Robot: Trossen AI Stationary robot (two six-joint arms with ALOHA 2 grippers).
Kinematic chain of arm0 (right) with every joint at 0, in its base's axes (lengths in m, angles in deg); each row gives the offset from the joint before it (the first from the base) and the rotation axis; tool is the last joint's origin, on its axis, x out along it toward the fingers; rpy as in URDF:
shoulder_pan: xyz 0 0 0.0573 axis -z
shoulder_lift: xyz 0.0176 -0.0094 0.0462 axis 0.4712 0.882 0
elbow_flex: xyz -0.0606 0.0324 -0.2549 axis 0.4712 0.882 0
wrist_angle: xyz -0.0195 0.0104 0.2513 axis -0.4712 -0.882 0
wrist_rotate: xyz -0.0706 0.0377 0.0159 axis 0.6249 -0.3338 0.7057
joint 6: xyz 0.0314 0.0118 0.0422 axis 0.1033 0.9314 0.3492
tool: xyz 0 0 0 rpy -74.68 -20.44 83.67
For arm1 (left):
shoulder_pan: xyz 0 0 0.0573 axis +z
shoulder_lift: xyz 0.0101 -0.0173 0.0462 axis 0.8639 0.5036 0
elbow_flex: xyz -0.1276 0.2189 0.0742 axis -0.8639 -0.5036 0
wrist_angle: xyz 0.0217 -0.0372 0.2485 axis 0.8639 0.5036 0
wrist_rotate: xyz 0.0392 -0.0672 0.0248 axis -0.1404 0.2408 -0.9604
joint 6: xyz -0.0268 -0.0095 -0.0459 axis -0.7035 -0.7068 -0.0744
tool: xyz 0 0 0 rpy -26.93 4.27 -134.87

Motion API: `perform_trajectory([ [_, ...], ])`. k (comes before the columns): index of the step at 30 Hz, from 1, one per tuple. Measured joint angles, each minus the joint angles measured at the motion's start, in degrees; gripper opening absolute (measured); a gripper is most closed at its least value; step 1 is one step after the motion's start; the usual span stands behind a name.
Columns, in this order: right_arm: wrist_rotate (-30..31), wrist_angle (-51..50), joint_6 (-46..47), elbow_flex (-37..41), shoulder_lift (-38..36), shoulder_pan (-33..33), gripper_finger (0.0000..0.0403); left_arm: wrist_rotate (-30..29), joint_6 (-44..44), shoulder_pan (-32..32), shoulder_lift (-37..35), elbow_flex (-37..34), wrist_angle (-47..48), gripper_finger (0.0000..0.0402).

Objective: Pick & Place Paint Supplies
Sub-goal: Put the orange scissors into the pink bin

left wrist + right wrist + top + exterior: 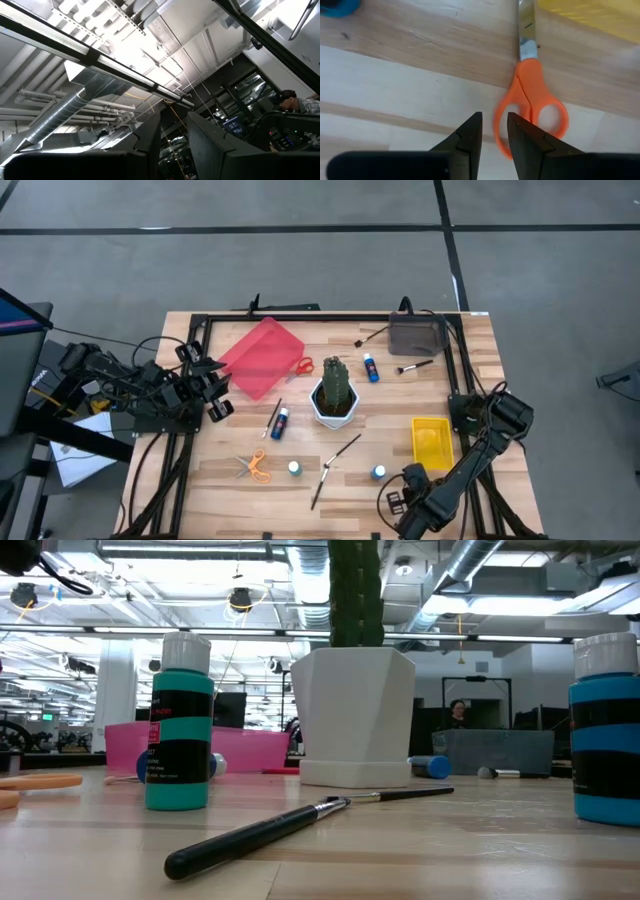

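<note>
Lying beside the yellow tray [600, 17], orange scissors [532, 107] face the right hand [494, 131], nearly closed, empty

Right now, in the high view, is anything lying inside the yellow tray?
No, the yellow tray shows only its bare bottom, with no supplies in it.

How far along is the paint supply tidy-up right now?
Barely started, it seems. Paint bottles, brushes and orange scissors lie loose on the table; the yellow bin looks empty. In hand: nothing; left tool and right tool grip nothing. All placing remains.
</note>
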Motion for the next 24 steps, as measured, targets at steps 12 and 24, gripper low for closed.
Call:
perform_trajectory([
  [12,-0.2,0.5,0.0,-0.1,1.3,-0.7,0.0086,0.0,0.0,0.0,0.0,0.0,0.0,0.0088],
  [24,-0.4,0.6,0.0,-0.1,1.4,-0.7,0.0074,0.0,0.0,0.0,0.0,0.0,0.0,0.0088],
])
